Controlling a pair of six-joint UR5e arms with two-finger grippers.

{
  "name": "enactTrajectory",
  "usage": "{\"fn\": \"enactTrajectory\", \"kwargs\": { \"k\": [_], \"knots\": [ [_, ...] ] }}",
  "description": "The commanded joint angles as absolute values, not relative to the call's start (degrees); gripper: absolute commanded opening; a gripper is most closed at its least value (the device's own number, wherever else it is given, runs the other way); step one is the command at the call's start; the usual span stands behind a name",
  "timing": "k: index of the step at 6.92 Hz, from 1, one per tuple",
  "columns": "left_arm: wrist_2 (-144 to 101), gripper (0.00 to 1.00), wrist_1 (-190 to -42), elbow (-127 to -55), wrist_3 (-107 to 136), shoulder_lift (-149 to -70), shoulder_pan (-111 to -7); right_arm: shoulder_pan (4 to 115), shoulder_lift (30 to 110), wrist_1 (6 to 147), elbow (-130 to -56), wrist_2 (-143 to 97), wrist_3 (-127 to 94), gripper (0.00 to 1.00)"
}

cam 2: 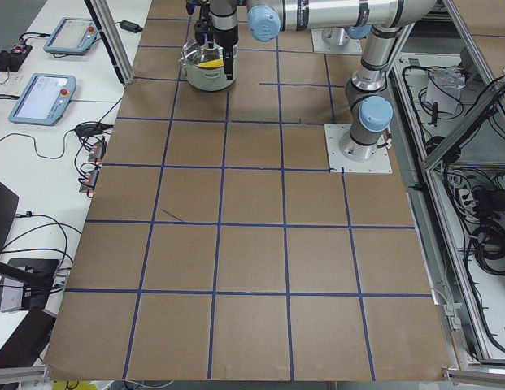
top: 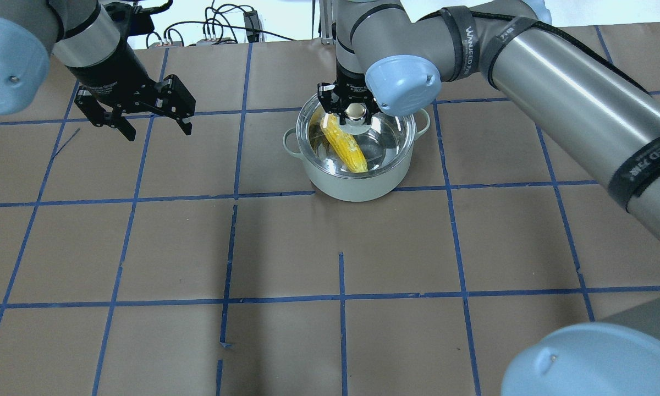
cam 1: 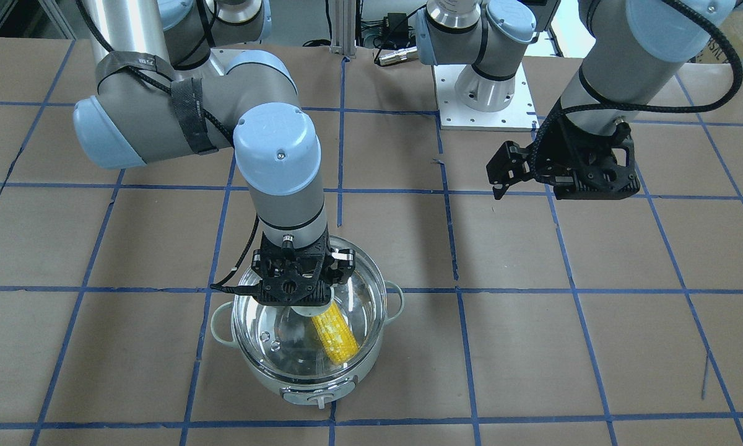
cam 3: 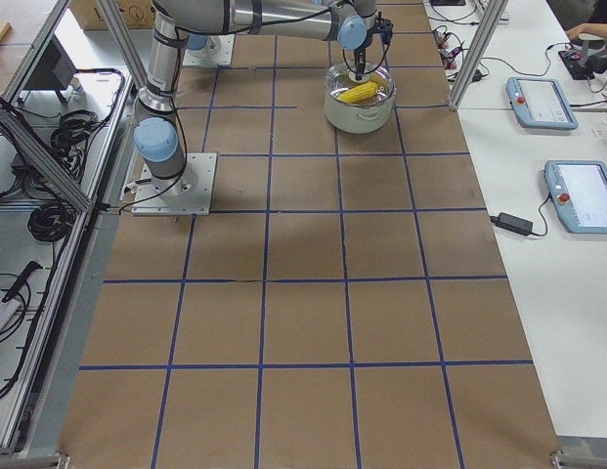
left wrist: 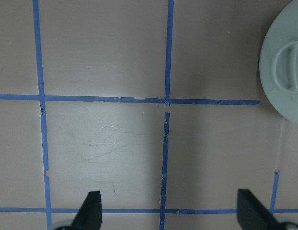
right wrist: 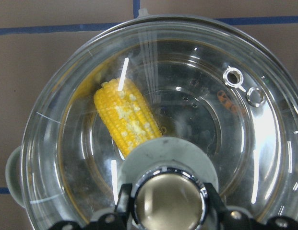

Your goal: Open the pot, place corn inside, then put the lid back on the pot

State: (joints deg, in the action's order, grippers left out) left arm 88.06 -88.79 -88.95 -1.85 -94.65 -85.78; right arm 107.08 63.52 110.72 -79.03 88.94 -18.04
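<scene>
As the bumpy yellow corn ear (top: 345, 146) is lodged in the pale-grey steel-lined pot (top: 357, 186) under the clear glass lid (right wrist: 220, 124), whose knob (right wrist: 169, 203) is pinched by the right gripper (top: 352, 110), only release seems left; the left gripper (top: 158, 130) is spread.

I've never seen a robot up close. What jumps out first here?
The bright yellow corn lying inside the pot, seen through the glass lid. The right gripper clamps the lid's knob from above, while the left gripper hangs open above the table, off to the side.
</scene>
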Motion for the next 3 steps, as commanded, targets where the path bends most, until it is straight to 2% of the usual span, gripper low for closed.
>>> {"fn": "enactTrajectory", "kwargs": {
  "k": [1, 3],
  "knots": [
    [88.2, 1.0, -88.9, -88.8, -1.8, -94.8, -85.8, 107.1, 63.3, 110.7, -79.1, 88.9, -18.0, 0.32],
    [88.1, 1.0, -88.9, -88.8, -1.8, -94.9, -85.8, 107.1, 62.7, 110.7, -78.9, 89.1, -17.8, 0.32]
  ]
}}
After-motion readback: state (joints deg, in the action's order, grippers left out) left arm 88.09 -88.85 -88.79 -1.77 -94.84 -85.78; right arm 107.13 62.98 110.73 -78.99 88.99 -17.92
